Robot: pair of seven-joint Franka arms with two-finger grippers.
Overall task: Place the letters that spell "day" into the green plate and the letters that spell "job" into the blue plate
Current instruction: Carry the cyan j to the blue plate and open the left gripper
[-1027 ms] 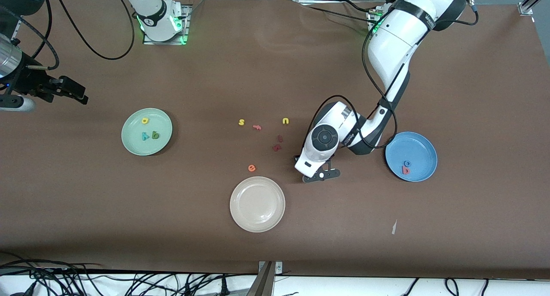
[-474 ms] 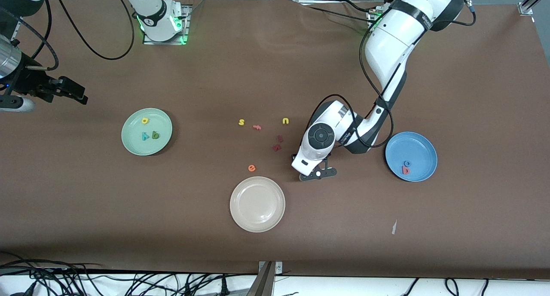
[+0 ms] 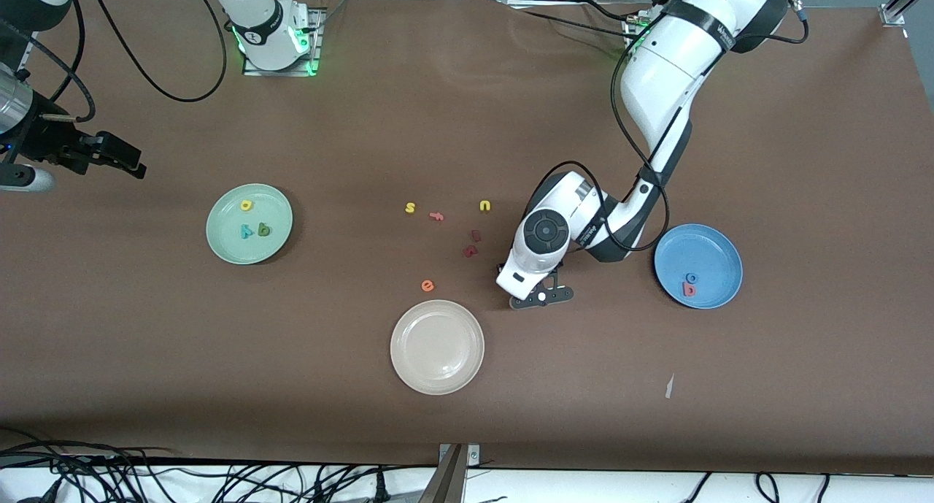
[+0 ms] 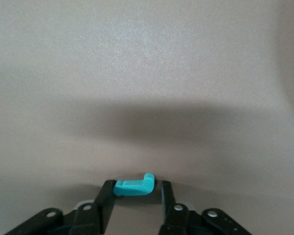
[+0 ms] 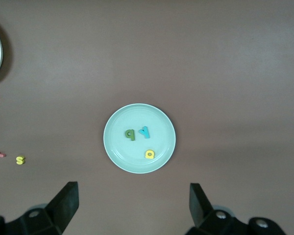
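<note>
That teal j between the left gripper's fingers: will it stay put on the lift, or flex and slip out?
The teal j looks like thin foam, so probably very light and unlikely to drop. It spans the gap between the left gripper fingers and may flex or squash under squeeze. Its hooked end pokes up, so it might twist slightly.

Brown table (image 3: 292,386) under even light; cables (image 3: 146,474) along its edge.

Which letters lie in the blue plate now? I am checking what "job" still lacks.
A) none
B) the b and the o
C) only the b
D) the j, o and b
B: the blue plate holds only the red b and blue o; the teal j sits between the left gripper's fingers.
</note>
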